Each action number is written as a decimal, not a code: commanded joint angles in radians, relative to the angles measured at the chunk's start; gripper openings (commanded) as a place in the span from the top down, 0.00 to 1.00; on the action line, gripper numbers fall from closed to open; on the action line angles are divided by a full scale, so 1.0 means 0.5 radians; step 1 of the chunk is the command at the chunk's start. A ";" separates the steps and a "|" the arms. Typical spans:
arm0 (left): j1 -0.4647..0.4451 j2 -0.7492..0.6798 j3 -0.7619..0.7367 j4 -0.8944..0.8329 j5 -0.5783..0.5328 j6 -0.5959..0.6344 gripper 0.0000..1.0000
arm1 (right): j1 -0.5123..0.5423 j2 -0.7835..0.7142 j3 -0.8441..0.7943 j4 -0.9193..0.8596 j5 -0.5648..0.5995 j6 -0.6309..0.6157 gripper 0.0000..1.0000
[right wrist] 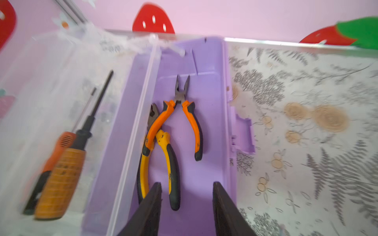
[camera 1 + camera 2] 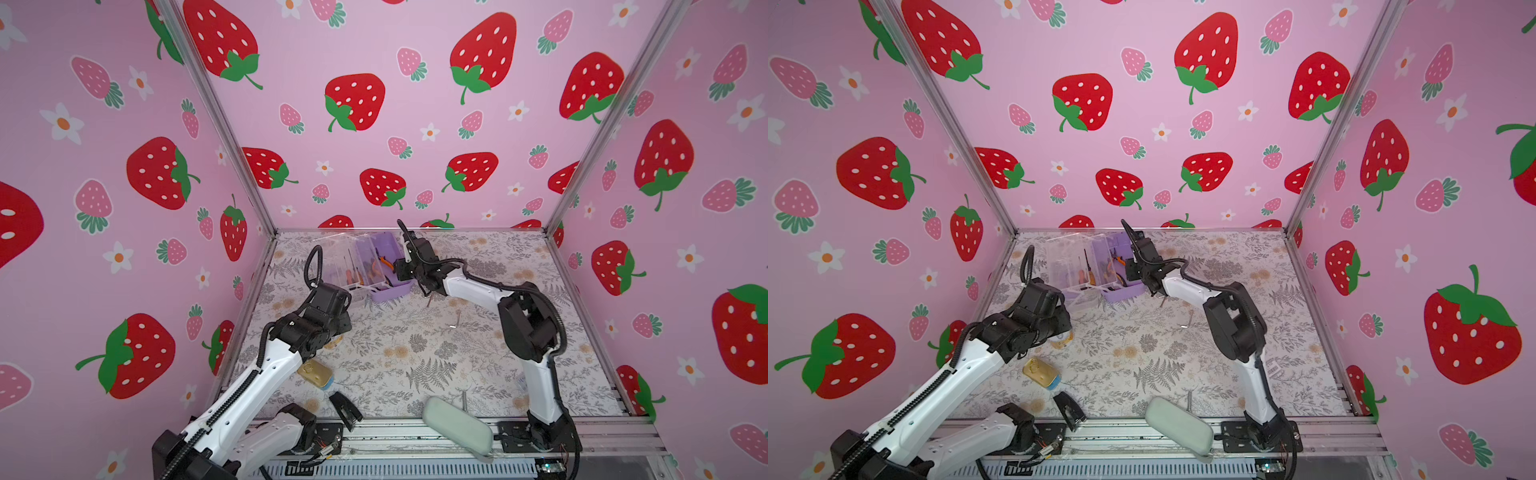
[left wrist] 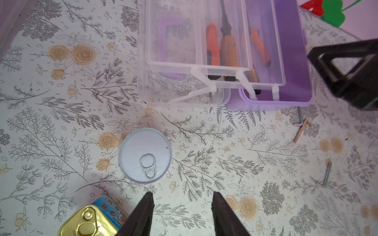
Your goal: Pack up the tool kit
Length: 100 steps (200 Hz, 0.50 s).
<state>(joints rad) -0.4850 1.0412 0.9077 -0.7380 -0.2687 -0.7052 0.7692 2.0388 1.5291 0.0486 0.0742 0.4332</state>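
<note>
The right pincer (image 1: 187, 183) hung parted and empty over the open tool kit (image 1: 210, 98), two pliers, one orange-handled and one yellow-handled, lying inside just ahead of its tips; the left pincer (image 3: 182, 194), likewise parted and empty, hovered behind a round tin (image 3: 145, 154) on the table (image 3: 266, 163)

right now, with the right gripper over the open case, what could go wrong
1. The two pliers lie overlapping in the lilac base, handles splayed; the clear tray may jam when it folds over them.
2. The hex keys lie flat on the table, thin and likely hard to pinch.
</note>
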 commanded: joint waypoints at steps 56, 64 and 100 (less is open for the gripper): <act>-0.657 0.588 0.323 0.073 -0.142 0.061 0.50 | -0.108 -0.679 -1.050 0.406 0.246 0.002 0.53; -0.711 0.682 0.369 0.054 -0.151 0.067 0.50 | -0.149 -0.714 -1.132 0.403 0.228 0.037 0.53; -0.844 1.014 0.523 0.128 -0.115 0.030 0.49 | -0.468 -0.813 -1.412 0.409 -0.048 0.247 0.52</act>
<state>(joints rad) -0.8791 1.4796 1.1065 -0.6899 -0.3061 -0.6811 0.6334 1.6859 0.8829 0.2295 0.1387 0.4706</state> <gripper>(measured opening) 0.498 0.484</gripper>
